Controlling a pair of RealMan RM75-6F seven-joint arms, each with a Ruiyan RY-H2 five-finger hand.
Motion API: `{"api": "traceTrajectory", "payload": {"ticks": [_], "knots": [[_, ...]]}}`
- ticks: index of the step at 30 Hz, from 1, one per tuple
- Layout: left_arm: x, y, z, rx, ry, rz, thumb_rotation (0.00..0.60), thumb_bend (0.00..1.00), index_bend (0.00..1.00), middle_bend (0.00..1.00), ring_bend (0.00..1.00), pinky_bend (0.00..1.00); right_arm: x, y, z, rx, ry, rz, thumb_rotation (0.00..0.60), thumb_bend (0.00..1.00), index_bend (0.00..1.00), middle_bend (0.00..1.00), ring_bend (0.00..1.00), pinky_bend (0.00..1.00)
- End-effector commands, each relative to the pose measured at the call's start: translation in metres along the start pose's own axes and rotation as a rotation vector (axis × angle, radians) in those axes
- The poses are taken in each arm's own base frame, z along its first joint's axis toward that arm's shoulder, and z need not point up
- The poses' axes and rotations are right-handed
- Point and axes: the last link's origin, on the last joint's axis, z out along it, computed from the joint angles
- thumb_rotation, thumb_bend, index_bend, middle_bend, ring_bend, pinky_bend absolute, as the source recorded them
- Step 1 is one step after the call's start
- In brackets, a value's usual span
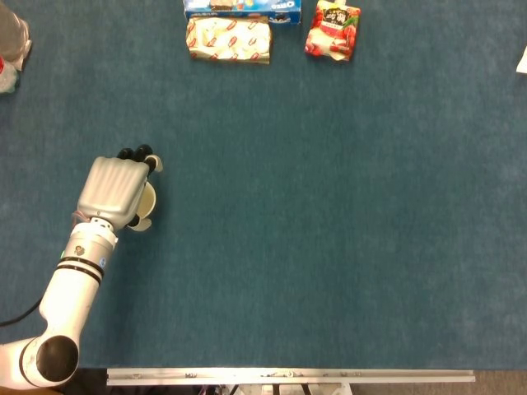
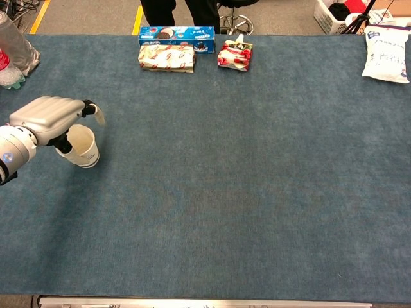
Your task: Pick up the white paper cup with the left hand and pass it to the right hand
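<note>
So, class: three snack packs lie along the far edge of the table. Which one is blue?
The long flat box at the very back is blue; the wrapped pack before it is cream and red, the pouch red.

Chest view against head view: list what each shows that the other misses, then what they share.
Only the chest view shows the white paper cup's open mouth and side wall under the left hand, the white bag at far right, and the floor beyond the table. Both views show the metal rail along the near table edge. Both show the left hand over the cup, the blue box, the patterned packet and the red pouch.
</note>
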Motion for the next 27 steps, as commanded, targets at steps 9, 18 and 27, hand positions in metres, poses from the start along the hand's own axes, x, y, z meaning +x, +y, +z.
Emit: {"api": "traceTrajectory", "payload": {"ticks": [9,18,27], "knots": [[0.0019,0.0,-0.0018,-0.012,0.023,-0.022,0.6,0.0,0.38,0.29,0.31,0.6,-0.0012,-0.0002,-0.0001,-0.001,-0.006,0.0,0.6,0.26,0.21,0.23,0.32,0.48],[0.0014,-0.0009,-0.0036,-0.02,0.033,-0.04,0.6,0.0,0.41,0.34,0.35,0.63,-0.0023,-0.0005,0.0001,-0.001,-0.011,-0.001,0.6,0.26,0.24,0.23,0.32,0.48],[0.0034,0.0011,-0.0058,-0.029,0.036,-0.056,0.6,0.0,0.43,0.36,0.37,0.65,-0.0026,-0.0011,0.0006,0.001,-0.013,0.001,0.6,0.26,0.24,0.23,0.32,0.48]]}}
